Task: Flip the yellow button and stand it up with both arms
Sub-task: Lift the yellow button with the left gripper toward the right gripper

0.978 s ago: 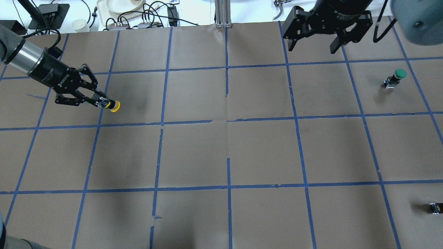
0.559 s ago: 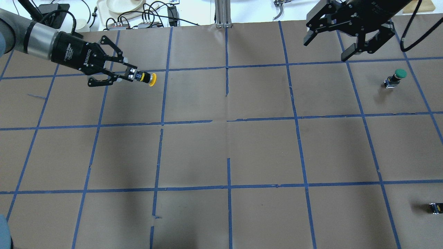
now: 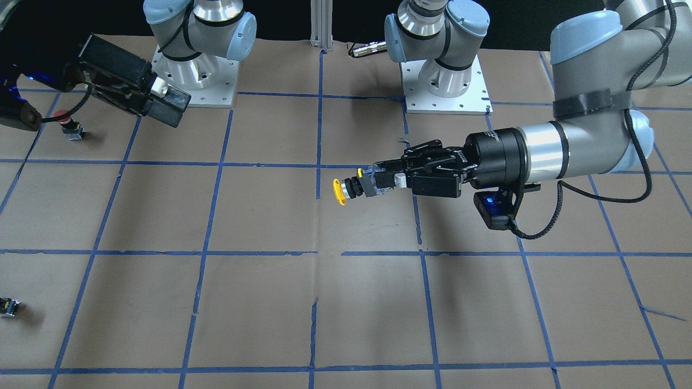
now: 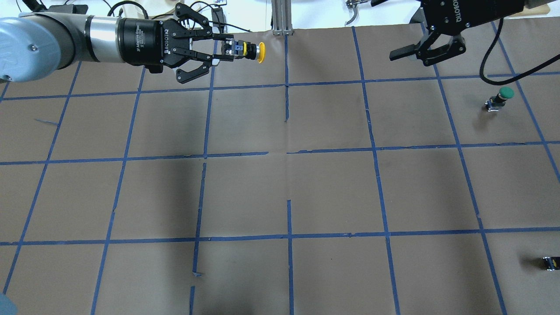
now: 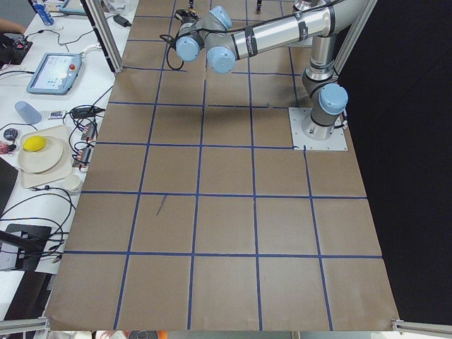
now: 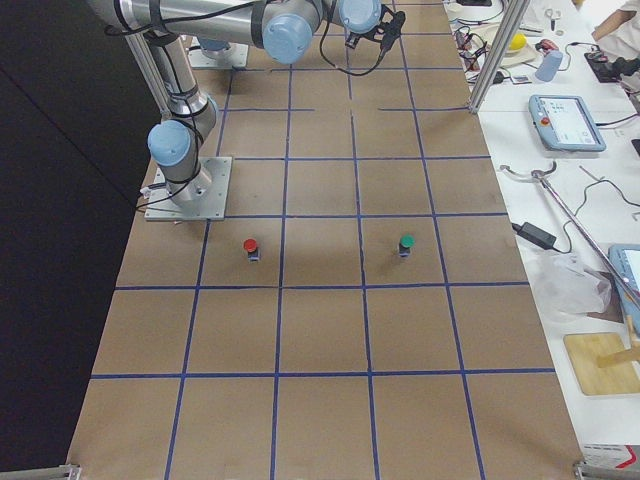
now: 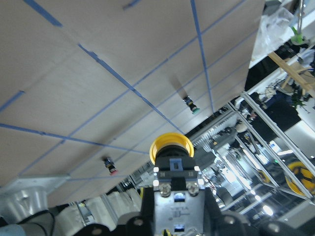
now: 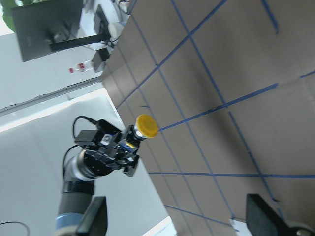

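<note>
My left gripper (image 4: 232,47) is shut on the black and grey body of the yellow button (image 4: 258,47) and holds it level in the air, with the cap towards the table's middle. In the front-facing view the left gripper (image 3: 378,181) and the button (image 3: 338,192) hang well above the paper. The left wrist view shows the cap (image 7: 171,146) just past the fingertips. My right gripper (image 4: 409,58) is open and empty, raised at the far right. The right wrist view shows the button (image 8: 146,125) far off between its spread fingers (image 8: 92,216).
A green-capped button (image 4: 503,97) stands at the right. A red-capped button stands near the right front edge. Brown paper with blue tape grid (image 4: 288,153) covers the table.
My left arm has lifted the yellow button and carried it right and towards the far edge, turning level. My right gripper has risen a little, still open.
</note>
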You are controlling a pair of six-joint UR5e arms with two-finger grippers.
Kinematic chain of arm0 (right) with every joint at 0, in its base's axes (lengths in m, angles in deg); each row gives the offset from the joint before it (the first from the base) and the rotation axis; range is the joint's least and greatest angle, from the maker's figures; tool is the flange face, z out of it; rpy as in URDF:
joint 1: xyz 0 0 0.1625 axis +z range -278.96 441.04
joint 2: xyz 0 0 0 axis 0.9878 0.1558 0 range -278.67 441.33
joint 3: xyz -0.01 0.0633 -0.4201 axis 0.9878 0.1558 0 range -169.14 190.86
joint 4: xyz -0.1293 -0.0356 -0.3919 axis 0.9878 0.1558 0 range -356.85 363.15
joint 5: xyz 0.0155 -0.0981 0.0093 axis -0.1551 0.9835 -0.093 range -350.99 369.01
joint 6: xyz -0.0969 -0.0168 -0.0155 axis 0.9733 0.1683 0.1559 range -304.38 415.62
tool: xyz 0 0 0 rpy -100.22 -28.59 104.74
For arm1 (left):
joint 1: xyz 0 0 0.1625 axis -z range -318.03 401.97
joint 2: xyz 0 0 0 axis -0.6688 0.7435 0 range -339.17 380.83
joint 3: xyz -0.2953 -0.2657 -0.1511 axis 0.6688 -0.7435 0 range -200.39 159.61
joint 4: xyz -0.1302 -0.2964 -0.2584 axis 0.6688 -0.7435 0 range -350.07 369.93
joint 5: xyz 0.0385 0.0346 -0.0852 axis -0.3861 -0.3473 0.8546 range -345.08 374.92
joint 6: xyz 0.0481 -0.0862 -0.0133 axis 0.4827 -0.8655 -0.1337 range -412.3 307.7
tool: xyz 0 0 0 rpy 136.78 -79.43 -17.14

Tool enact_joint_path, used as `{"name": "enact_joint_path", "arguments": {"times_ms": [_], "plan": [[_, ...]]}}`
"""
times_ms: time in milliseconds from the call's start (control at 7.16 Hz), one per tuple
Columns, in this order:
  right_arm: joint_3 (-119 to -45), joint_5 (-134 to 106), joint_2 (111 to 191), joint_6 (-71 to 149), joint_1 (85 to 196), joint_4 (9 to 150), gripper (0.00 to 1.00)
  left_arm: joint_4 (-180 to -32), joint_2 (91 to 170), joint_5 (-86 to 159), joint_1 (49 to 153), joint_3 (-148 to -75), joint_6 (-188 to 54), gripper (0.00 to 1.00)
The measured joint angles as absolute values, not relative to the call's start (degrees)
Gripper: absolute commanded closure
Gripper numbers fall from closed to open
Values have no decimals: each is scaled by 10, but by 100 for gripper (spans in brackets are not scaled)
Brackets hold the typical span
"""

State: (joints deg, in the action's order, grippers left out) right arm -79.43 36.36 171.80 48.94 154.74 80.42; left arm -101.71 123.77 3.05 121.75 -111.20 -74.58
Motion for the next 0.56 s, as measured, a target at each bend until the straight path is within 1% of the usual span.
{"name": "enact_joint_path", "arguments": {"times_ms": [279,559], "plan": [[-835,257,1723,493,1560,807,0,-1020,1225,112,1253,-1115,-795,98],[-883,199,1724,505,1569,846,0,-1020,1201,157,1274,-1127,-836,98]]}}
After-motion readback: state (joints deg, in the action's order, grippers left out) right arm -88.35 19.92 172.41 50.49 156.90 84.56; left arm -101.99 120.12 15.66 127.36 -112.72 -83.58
